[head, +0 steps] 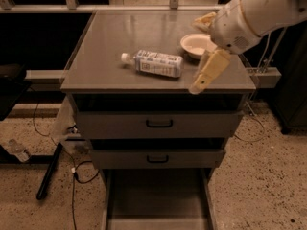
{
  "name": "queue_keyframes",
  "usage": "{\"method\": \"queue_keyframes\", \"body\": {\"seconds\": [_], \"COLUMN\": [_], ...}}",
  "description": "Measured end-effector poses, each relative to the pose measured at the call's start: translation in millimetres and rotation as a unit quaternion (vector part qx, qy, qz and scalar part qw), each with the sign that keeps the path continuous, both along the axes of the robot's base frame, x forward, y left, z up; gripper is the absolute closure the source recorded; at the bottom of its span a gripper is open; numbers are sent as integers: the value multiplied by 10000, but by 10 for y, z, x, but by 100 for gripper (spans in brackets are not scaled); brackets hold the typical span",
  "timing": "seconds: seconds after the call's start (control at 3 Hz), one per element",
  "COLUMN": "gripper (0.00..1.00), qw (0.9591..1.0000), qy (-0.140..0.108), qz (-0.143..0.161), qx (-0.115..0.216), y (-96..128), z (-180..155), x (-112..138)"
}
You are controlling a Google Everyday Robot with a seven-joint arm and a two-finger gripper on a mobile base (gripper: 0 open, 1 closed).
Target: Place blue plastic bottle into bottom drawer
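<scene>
Speckled flooring surrounds a grey cabinet whose tabletop (120, 32) carries your work, and the single camera view looks down on it from the front. You have the bottle (156, 63) lying on its side near the front edge, white cap pointing left, untouched and well apart from its goal. A white bowl (195, 44) sits just beside it to the right. Your claw (201, 51) hangs over the tabletop's right front corner, fingers spread wide and holding nothing, one fingertip by the bowl's far rim, the other out past the front edge. Below the two closed drawer fronts (158, 123), the bottom drawer (156, 200) is already pulled out, its floor bare. You appear to be at the approach step, before any grasp. Next, you would likely swing the claw left, past the bowl, centre the spread fingers across the bottle's body and lower before squeezing.
</scene>
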State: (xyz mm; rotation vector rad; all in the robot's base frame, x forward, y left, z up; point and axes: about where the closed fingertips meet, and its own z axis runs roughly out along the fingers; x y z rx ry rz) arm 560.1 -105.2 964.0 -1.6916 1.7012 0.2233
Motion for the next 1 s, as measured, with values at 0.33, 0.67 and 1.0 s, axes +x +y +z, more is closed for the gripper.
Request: {"method": "queue_keyframes", "body": {"seconds": [0.33, 0.67, 1.0], "gripper": [0, 0, 0], "qw": [9989, 9973, 9967], "qy": [126, 236, 290], "qz": [-413, -660, -757], "qx": [-166, -204, 23], "y": [-71, -91, -68], "z": [-379, -655, -769], "x": [294, 523, 739]}}
